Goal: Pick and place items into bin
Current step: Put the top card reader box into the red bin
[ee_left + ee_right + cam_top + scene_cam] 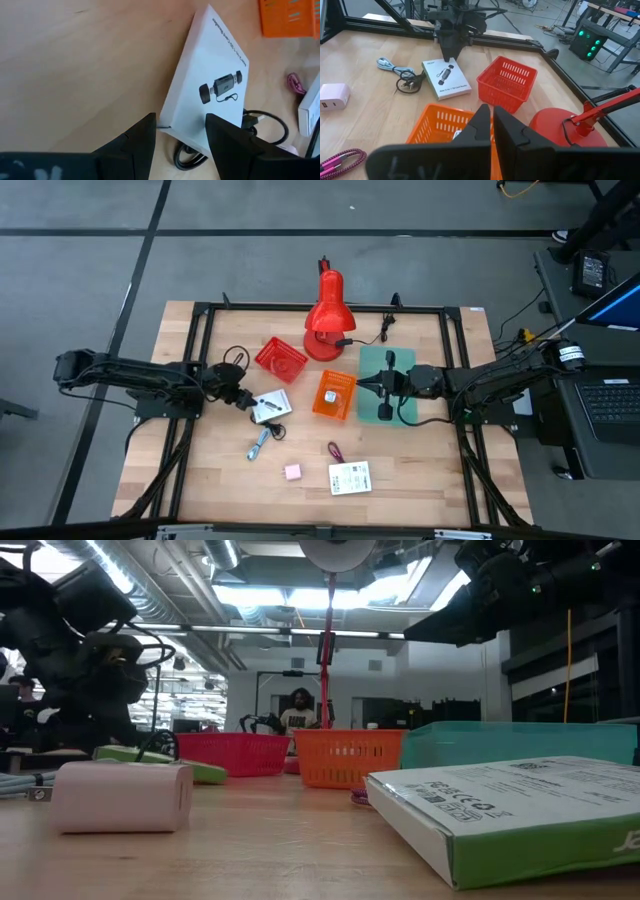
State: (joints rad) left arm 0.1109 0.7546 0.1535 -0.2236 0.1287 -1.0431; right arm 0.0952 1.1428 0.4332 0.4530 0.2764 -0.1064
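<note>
My left gripper (181, 121) is open, low over the table. Its fingers straddle one corner of a white printed box (210, 85), which lies flat left of the orange bin (334, 394). My right gripper (491, 117) is shut and empty, hovering over that bin's right side (365, 387). A small white piece (350, 377) lies inside the bin. On the table lie a pink cube (292, 472), a white card box (350, 478), a maroon cord loop (333, 450), a blue-silver piece (260, 443) and a black cable (260, 125) beside the box. My left gripper comes slanting down from the table's left, one finger (135, 142) on each side of the box's corner (167, 122). The box lies flat on the table. Whether the fingers touch it I cannot tell.
A red bin (280, 359) sits behind the white box and a red desk lamp (325, 315) stands at the far edge. A teal bin (388, 385) lies under my right arm. Black frame rails (200, 330) border the table. Bare wood (200, 470) lies along the near left.
</note>
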